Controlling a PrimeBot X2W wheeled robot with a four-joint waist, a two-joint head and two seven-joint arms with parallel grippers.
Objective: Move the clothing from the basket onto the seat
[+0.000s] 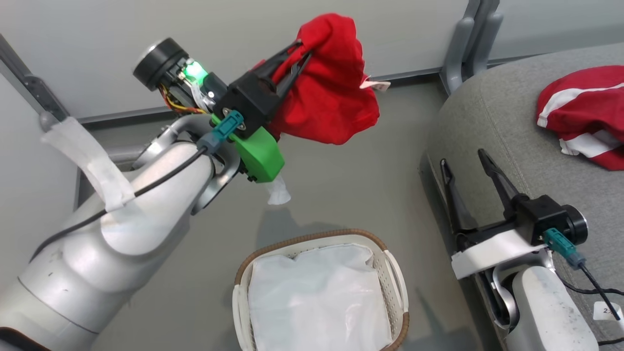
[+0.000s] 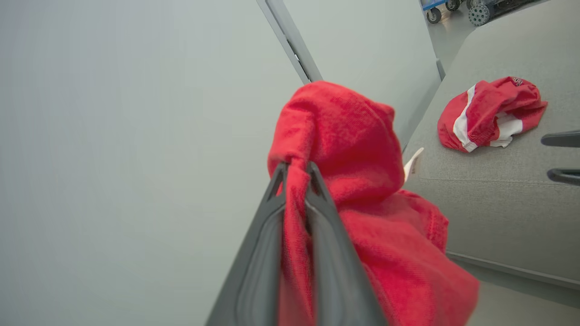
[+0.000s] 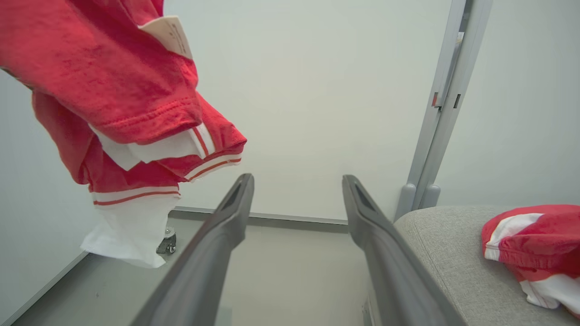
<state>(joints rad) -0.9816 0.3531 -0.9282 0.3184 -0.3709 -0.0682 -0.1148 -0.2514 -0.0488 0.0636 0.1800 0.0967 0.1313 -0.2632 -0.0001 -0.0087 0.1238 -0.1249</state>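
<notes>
The left hand (image 1: pixel 302 48), raised on its pale bent forearm (image 1: pixel 146 195), pinches a crumpled red jersey (image 1: pixel 331 97) hanging above the grey floor (image 1: pixel 370 195), beyond the near oval perforated basket (image 1: pixel 312 238) lined with a white sheet (image 1: pixel 317 297). The right hand (image 1: pixel 462 157) stands spread beside the grey fabric seat (image 1: pixel 487 122), where red white-striped shorts (image 1: pixel 580 112) lie bunched.

Grey floor (image 1: pixel 341 200) bears basket (image 1: pixel 388 282); seat (image 1: pixel 487 126) bears red white-striped shorts (image 1: pixel 587 105).

text | white cable tag (image 1: pixel 607 309): "2", rest unclear | label (image 3: pixel 168 34) on clothing (image 3: pixel 90 77): print too small
</notes>
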